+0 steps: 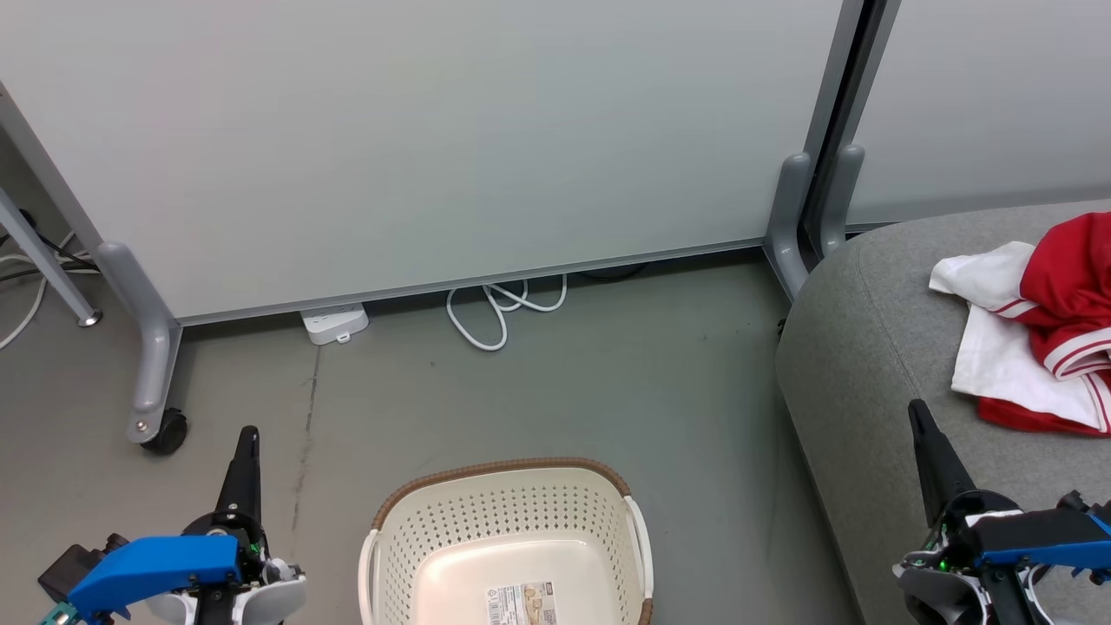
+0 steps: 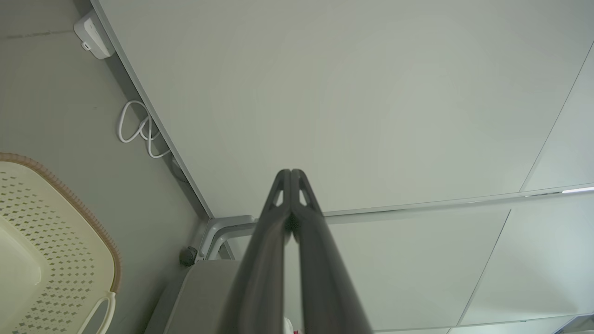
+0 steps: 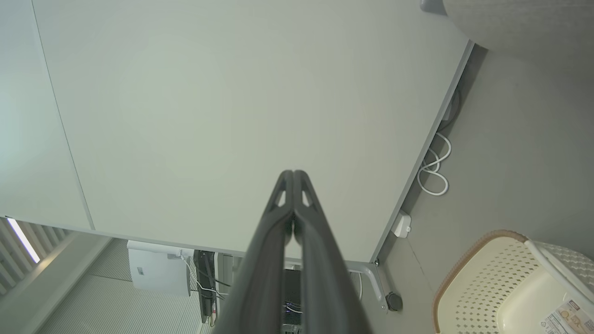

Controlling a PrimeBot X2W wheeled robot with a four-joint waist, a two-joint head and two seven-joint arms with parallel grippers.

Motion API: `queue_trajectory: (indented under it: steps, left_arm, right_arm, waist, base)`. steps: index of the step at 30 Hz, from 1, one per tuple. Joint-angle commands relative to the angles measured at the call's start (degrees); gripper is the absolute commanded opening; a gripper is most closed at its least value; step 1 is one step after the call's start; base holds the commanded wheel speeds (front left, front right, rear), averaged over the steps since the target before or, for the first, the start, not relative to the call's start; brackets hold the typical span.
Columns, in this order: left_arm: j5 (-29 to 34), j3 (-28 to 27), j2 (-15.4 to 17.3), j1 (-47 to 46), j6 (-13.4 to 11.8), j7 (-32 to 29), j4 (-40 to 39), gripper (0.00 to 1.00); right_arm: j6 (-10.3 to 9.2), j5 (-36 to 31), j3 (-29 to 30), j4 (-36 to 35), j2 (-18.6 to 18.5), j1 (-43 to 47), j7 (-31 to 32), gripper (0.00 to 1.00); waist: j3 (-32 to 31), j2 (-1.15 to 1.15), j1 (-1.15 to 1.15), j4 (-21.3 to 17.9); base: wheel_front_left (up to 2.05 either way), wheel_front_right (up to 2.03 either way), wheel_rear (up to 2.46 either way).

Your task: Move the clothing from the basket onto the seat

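The red and white clothing [image 1: 1041, 330] lies crumpled on the grey seat [image 1: 868, 373] at the right of the head view. The cream basket [image 1: 508, 538] stands on the floor at the bottom centre, with just its label sticker [image 1: 521, 603] inside; it also shows at the edge of both wrist views, basket [image 2: 55, 241] and basket [image 3: 506, 287]. My left gripper [image 1: 249, 431] is shut and holds nothing, left of the basket. My right gripper [image 1: 914, 406] is shut and holds nothing, over the seat's front part, near the clothing's lower left.
Pale grey partition panels [image 1: 417, 139] stand behind the basket on grey legs, one with a castor wheel [image 1: 165, 431]. A white power strip [image 1: 334, 323] and a looped white cable [image 1: 503, 312] lie on the floor under the panel's edge.
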State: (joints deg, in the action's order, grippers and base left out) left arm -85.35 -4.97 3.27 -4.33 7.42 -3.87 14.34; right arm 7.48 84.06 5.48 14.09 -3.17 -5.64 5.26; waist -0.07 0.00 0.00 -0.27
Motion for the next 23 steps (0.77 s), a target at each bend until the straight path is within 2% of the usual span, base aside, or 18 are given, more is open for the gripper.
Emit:
queue_trajectory:
  steps: [1,23]
  left_arm:
    - [-0.87,-0.39,0.22,-1.08,0.1,-0.28,-0.42,0.0]
    - [-7.55,-1.16,0.07,-2.3,0.12,-2.38,-0.34,0.0]
  right_arm:
    - [0.02,1.0,0.24,-0.15,0.15,-0.82,0.29,0.0]
    - [0.02,8.39,1.24,0.0,0.37,-1.05,1.44,0.0]
  waist:
    - [0.01,0.0,0.0,0.01]
    - [0.22,0.0,0.0,0.27]
  base:
    - [0.0,0.0,0.0]
    - [0.0,0.0,0.0]
